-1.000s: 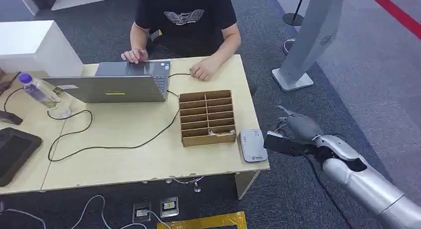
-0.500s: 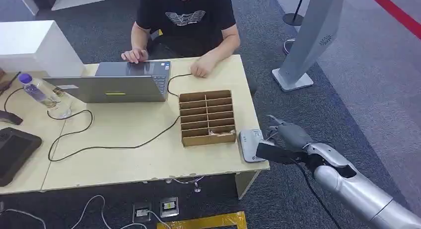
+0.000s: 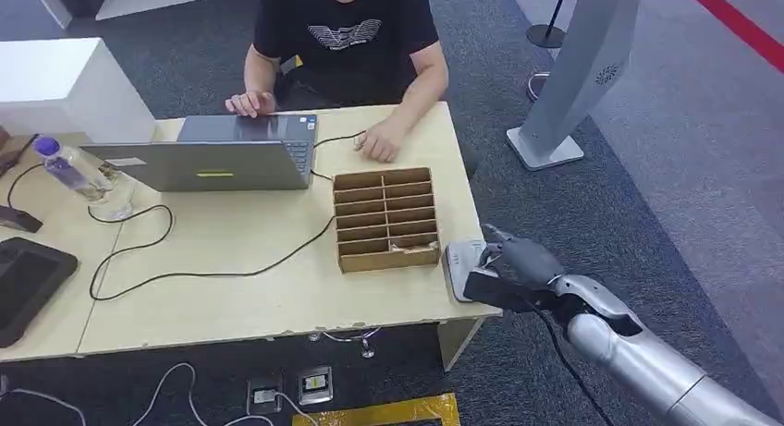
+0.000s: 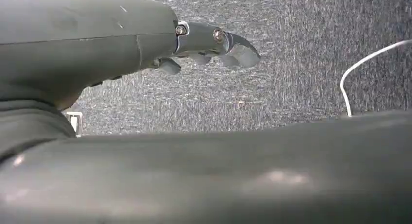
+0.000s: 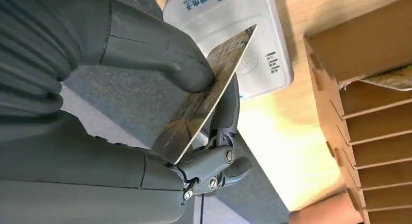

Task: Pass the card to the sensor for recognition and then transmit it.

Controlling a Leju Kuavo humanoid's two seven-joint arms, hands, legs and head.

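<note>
- Holding the card [image 5: 206, 95] pinched between thumb and fingers [image 5: 226, 105], the right hand [image 3: 518, 269] sat at the right end of the surface [image 3: 231, 287], over the outer edge of the white sensor [image 3: 465, 267].
- Card location: in the right hand, tilted on edge, not flat. In the right wrist view its free corner reached over the sensor's white top; contact between card and sensor could not be confirmed.
- Key relation: the sensor lay just beyond the card's free end, on the side toward the wooden divider box [image 3: 385, 218]. The card's long axis ran out from the fingers toward the sensor face.
- Judgement: the coming move called for lowering or flattening the card onto the sensor top; the tilt looked like the main thing to correct.
- Nearer arm: the right, plainly. The left hand [image 4: 214, 44] hung over grey carpet, holding nothing, fingers extended.
- Writing: blue print on the sensor's top edge and a small line along its side, both too small to read. Card face patterned, no legible text.
- A person [image 3: 347, 29] sat at the far side with a laptop [image 3: 208, 158].
</note>
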